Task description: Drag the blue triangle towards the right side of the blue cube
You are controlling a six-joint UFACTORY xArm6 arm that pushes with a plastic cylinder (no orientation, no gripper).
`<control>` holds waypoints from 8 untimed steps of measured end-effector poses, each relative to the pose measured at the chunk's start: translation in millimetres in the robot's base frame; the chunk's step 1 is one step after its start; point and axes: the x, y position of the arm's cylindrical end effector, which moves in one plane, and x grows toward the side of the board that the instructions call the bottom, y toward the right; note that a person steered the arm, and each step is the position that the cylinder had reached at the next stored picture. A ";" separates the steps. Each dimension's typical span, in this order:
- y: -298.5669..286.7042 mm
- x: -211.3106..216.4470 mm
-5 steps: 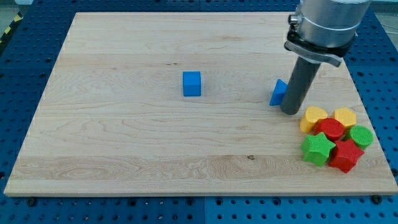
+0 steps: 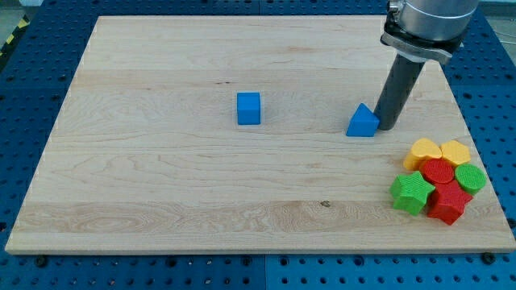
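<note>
Now my tip [image 2: 385, 126] against blue triangle [image 2: 364, 122], blue cube [image 2: 249, 108] leftward; no claw visible.

Your arm enters from the view's top right, its grey wrist cut off by the frame. The dark rod hangs nearly upright, leaning slightly. Your tip [image 2: 386, 127] rests low at the view's right.

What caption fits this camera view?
My tip beside the blue triangle, at its right; blue cube sits apart near the view's middle.

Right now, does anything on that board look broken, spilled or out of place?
Nothing stands out. My tip sits just right of the blue triangle; the blue cube stands alone; other blocks cluster at the wooden board's lower right.
</note>
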 end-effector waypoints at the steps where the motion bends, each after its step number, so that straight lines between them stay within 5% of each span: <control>1: -9.7 0.0; 8: -64.1 8.8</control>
